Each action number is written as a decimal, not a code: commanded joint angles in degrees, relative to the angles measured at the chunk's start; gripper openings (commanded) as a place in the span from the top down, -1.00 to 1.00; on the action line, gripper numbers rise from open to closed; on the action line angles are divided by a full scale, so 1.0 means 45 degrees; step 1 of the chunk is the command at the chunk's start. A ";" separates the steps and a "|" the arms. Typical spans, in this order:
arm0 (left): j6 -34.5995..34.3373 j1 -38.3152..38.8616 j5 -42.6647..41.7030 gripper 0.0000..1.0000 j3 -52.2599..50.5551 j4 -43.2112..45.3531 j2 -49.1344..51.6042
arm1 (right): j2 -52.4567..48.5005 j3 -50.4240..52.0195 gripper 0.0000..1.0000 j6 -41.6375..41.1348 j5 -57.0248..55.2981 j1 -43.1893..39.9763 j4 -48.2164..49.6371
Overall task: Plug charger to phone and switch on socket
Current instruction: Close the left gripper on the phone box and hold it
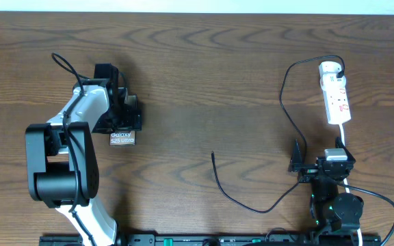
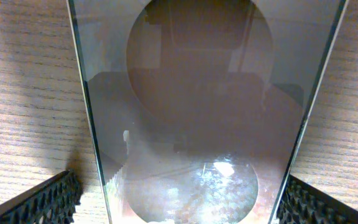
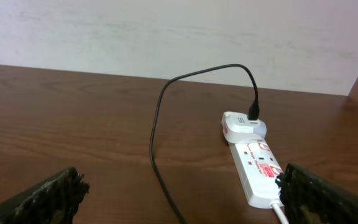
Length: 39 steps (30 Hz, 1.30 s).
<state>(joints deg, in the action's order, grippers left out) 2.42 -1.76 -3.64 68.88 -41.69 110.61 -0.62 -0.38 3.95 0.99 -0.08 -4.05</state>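
The phone (image 1: 122, 138) lies flat on the table at the left, its "Galaxy S25 Ultra" lettering showing; it fills the left wrist view (image 2: 191, 112). My left gripper (image 1: 127, 121) is down over it, open, one finger on each side of the phone (image 2: 179, 208). The charger cable (image 1: 238, 200) runs from a loose tip at the table's middle to its white plug (image 1: 330, 68), which sits in the far end of the socket (image 1: 338, 101). My right gripper (image 1: 322, 158) is open and empty at the near end of the socket (image 3: 257, 165), with the cable (image 3: 157, 124) between its fingers' span.
The socket's white lead (image 1: 344, 143) runs from its near end towards the right arm's base. A pale wall (image 3: 166, 31) stands behind the table's far edge.
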 commanded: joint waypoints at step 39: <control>0.1525 -0.0005 -0.0651 -0.85 -0.0121 0.0588 0.0330 | 0.0073 0.0010 -0.98 -0.0151 -0.0097 0.0175 -0.0063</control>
<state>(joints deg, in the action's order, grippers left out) 6.35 -1.76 -3.70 68.88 -39.68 110.61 -0.62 -0.38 3.95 0.99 -0.08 -4.05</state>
